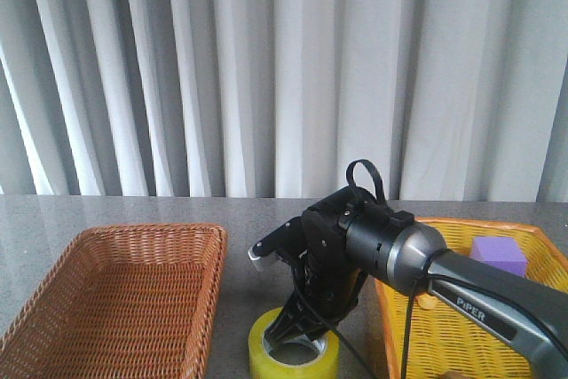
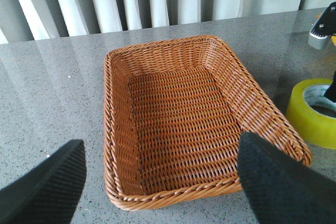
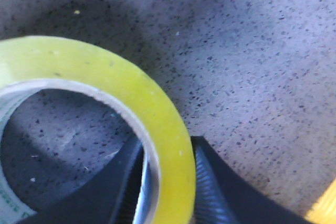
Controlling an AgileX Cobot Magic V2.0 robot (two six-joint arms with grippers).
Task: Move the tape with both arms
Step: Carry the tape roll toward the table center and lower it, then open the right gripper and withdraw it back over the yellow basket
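The right fingers (image 3: 168,182) clasped the tape's (image 1: 294,359) wall, beside the brown basket (image 2: 173,51); the left fingers (image 2: 157,182) were spread above it.

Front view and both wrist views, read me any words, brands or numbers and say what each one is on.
"PiPER": white letters on the right arm in the front view.
Green print on the tape core, in the left wrist view: too small and blurred to read.
Nothing else carries text.
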